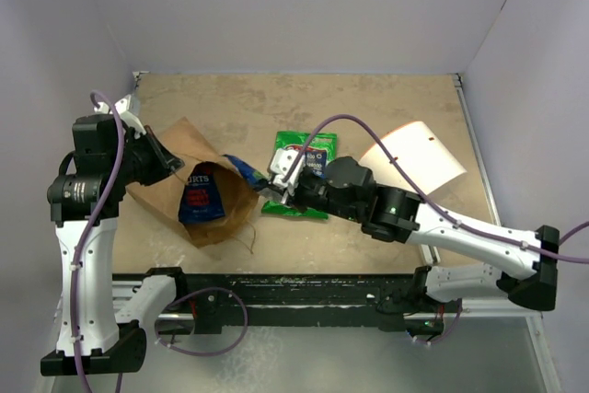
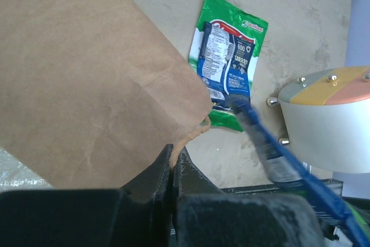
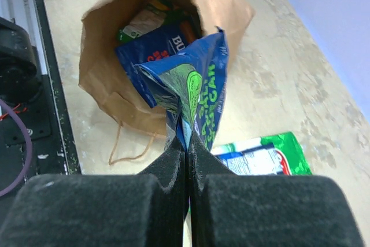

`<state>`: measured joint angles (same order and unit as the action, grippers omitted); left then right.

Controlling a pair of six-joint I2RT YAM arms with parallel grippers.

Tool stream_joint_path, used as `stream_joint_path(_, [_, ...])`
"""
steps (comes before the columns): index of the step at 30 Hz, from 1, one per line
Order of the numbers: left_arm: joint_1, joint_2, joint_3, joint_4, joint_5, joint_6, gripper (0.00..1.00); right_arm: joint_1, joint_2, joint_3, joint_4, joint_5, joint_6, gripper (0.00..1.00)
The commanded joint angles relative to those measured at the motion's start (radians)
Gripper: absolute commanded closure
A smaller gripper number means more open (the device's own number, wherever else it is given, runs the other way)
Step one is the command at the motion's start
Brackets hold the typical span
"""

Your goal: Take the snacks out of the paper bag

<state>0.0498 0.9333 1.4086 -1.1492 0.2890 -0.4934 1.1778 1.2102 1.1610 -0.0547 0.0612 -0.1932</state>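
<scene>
Extraction: right fingers [image 3: 167,169] pinch blue-green packet [image 3: 199,93] at paper bag [image 3: 101,85] mouth; left fingers [image 2: 196,180] clamp bag handle. Best draw packet straight clear, then lay beside green packet [image 1: 306,156] on bench [image 1: 386,98].

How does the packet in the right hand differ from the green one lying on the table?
The blue packet is pinched at one edge in the right hand, lifted near the bag mouth; the green packet lies flat on the table. The blue packet is folded and creased; the green packet is spread out. The blue packet has lime print; the green packet a blue-and-white panel. Both are small glossy packets.
</scene>
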Motion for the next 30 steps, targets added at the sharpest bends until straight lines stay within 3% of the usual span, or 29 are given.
stream_joint_path(1, [-0.002, -0.012, -0.004, -0.004, -0.058, 0.019, 1.0, 0.001, -0.117, -0.026, 0.017, 0.063, 0.02, 1.0])
stream_joint_path(5, [-0.002, -0.008, 0.007, -0.008, -0.069, 0.012, 1.0, 0.0, -0.169, -0.036, -0.042, 0.002, -0.035, 1.0])
stream_joint_path(9, [-0.002, -0.014, 0.022, -0.008, -0.062, -0.007, 1.0, -0.035, -0.159, -0.046, -0.03, 0.079, -0.073, 1.0])
stream_joint_path(14, [-0.002, -0.002, 0.012, -0.006, -0.031, -0.058, 1.0, -0.215, -0.063, -0.08, 0.066, -0.051, -0.139, 1.0])
stream_joint_path(17, [-0.002, -0.002, 0.024, -0.002, -0.021, -0.068, 1.0, -0.243, 0.064, -0.033, 0.007, -0.054, -0.269, 1.0])
stream_joint_path(22, [-0.002, -0.002, 0.044, -0.015, -0.035, -0.059, 1.0, -0.248, 0.219, 0.029, -0.054, 0.059, -0.445, 1.0])
stream_joint_path(30, [-0.002, -0.012, 0.042, -0.023, -0.033, -0.056, 1.0, -0.256, 0.384, 0.08, -0.11, 0.234, -0.591, 1.0])
